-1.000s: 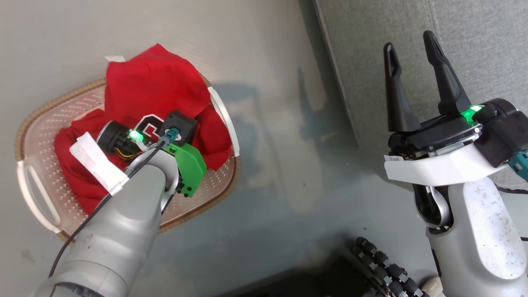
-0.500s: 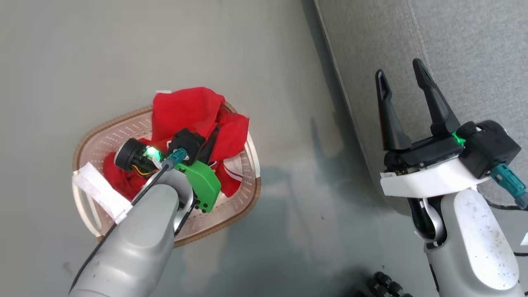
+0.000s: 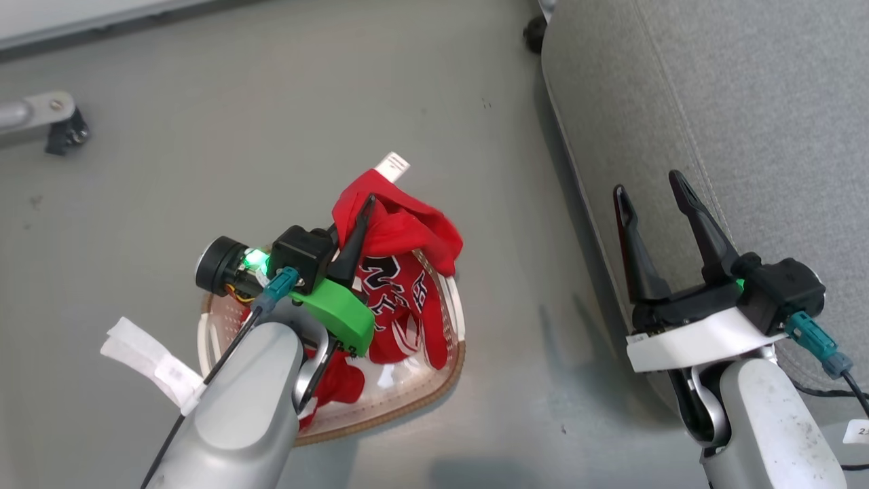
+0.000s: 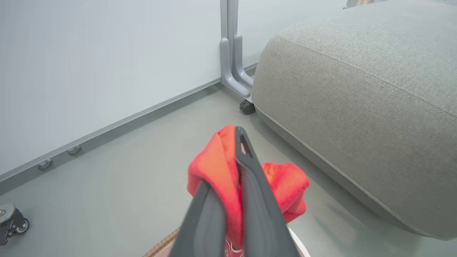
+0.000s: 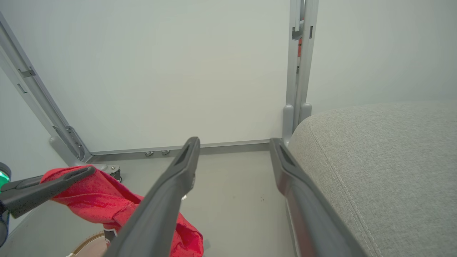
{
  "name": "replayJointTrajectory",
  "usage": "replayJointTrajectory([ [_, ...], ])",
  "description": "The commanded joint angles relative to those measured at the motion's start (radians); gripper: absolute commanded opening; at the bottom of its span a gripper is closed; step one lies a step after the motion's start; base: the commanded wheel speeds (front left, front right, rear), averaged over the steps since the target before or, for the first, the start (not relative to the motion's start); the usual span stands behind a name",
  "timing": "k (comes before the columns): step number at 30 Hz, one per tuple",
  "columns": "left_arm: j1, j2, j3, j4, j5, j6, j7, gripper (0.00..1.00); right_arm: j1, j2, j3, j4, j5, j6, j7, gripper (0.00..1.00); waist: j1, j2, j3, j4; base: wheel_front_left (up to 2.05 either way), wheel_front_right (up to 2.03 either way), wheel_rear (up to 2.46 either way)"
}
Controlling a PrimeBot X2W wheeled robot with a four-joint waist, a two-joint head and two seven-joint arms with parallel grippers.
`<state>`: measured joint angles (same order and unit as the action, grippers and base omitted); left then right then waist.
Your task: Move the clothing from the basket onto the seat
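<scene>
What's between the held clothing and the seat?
Nothing visible: the left gripper holds the clothing above the basket, with bare floor between it and the seat. The open right gripper hovers at the seat's edge, possibly near the path.

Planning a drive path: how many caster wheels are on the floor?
2: the left caster on a grey frame foot at far left, the corner caster beside the seat's far corner. More may hide behind the seat.

One left pincer (image 3: 365,207), one right pincer (image 3: 647,183), one basket (image 3: 402,387), one seat (image 3: 747,102), seemingly two garments (image 3: 407,234)
</scene>
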<state>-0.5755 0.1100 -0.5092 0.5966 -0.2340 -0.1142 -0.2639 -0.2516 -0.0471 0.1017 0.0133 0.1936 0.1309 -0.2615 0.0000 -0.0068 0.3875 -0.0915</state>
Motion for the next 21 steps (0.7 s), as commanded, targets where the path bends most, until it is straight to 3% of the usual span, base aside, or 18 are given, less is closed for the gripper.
replayJointTrajectory([
  [1,0.023,-0.002,0.012,-0.028,0.013,0.001,-0.001,0.0,0.023,-0.004,-0.005,0.005,-0.005,0.0,-0.003,1.0,0.0,0.0068,-0.086,0.05,0.0,0.0,0.0],
  [9,0.032,-0.008,0.048,-0.176,0.047,-0.006,-0.001,0.0,0.065,-0.004,-0.009,0.022,0.01,0.0,-0.003,1.0,0.0,0.0068,-0.166,0.061,0.0,0.0,0.0],
  [21,-0.082,-0.023,0.061,-0.347,0.075,-0.012,-0.001,0.0,0.11,-0.003,-0.013,0.023,0.03,0.0,-0.003,1.0,0.0,0.0068,-0.219,0.054,0.0,0.0,0.0],
])
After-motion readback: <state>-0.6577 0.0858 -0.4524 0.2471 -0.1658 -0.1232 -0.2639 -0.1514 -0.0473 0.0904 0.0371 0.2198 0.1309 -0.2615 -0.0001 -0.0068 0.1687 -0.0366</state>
